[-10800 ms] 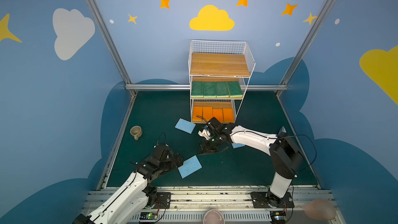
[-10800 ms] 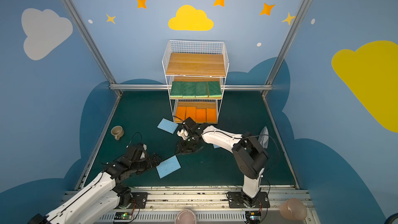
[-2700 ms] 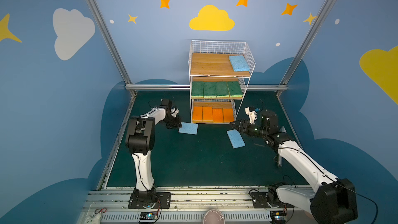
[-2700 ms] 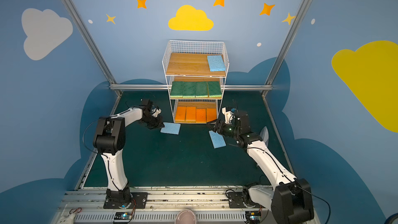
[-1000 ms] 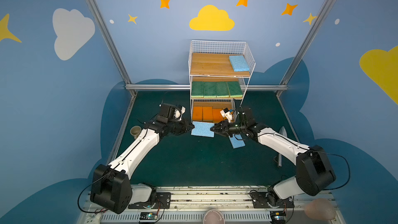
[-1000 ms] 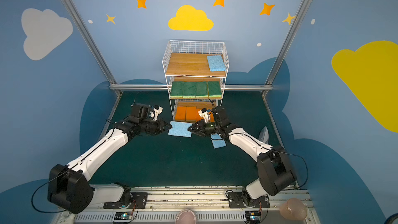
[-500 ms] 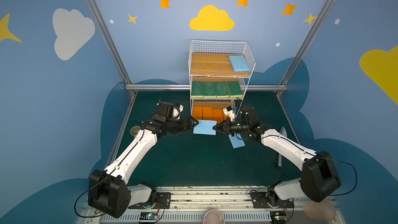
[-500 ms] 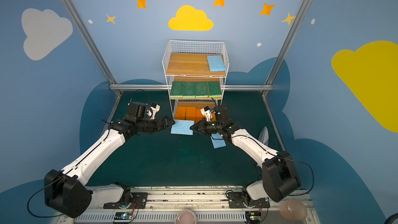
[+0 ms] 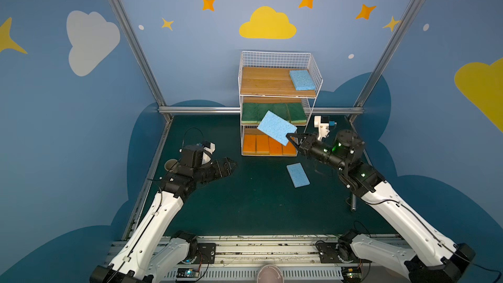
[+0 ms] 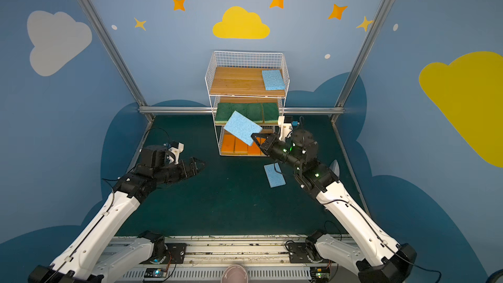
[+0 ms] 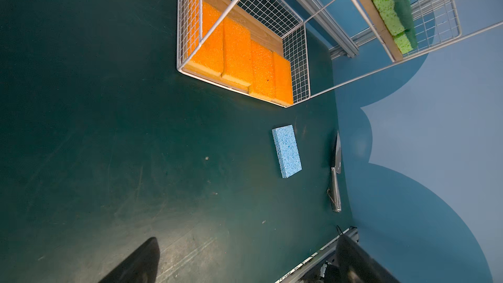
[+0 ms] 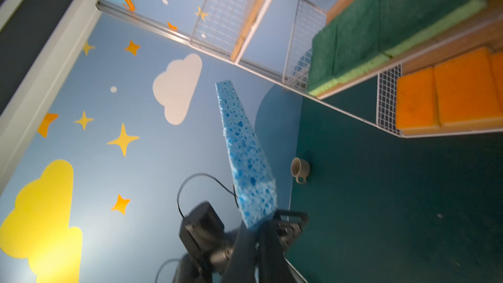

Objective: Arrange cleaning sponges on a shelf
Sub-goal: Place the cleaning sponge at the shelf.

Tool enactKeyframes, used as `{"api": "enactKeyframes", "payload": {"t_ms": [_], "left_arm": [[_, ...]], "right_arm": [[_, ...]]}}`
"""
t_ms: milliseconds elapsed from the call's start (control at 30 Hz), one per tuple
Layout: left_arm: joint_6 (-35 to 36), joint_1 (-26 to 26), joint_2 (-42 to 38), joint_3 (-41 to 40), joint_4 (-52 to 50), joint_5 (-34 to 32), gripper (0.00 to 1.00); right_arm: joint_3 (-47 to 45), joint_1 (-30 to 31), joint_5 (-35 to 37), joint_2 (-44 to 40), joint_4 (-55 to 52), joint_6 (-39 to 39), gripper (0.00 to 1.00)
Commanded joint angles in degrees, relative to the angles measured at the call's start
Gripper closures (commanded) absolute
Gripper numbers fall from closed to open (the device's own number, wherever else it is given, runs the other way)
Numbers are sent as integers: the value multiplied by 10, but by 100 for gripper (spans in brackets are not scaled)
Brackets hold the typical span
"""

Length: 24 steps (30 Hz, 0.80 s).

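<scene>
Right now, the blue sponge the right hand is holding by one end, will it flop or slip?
Probably fairly stiff: the held blue sponge juts straight from the right hand, pinched at one end, without visible droop. Likely light, since that end grip alone carries it. Its porous face should resist slipping.

My left arm stretches toward one o'clock with the left gripper [image 9: 230, 163] spread wide and empty, while my right arm reaches toward eleven o'clock, elbow bent, the right gripper [image 9: 290, 139] pinched tight on the edge of a light blue sponge [image 9: 275, 127].
</scene>
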Motion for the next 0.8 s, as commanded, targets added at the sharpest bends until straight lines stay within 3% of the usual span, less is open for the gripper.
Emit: {"api": "enactKeyframes", "payload": {"t_ms": [0, 167, 367, 500, 767], "left_arm": [[-3, 0, -19, -5, -5, -6, 1], [-14, 0, -36, -22, 3, 4, 1], [-8, 0, -58, -30, -8, 7, 1], [-4, 0, -74, -26, -25, -7, 1], [-21, 3, -80, -45, 0, 14, 1]], "right_arm": [[102, 30, 125, 52, -6, 36, 100], [280, 81, 272, 164, -62, 40, 100], [384, 107, 430, 249, -71, 89, 100], [435, 98, 459, 298, -65, 120, 100], [525, 81, 494, 367, -164, 239, 100]]}}
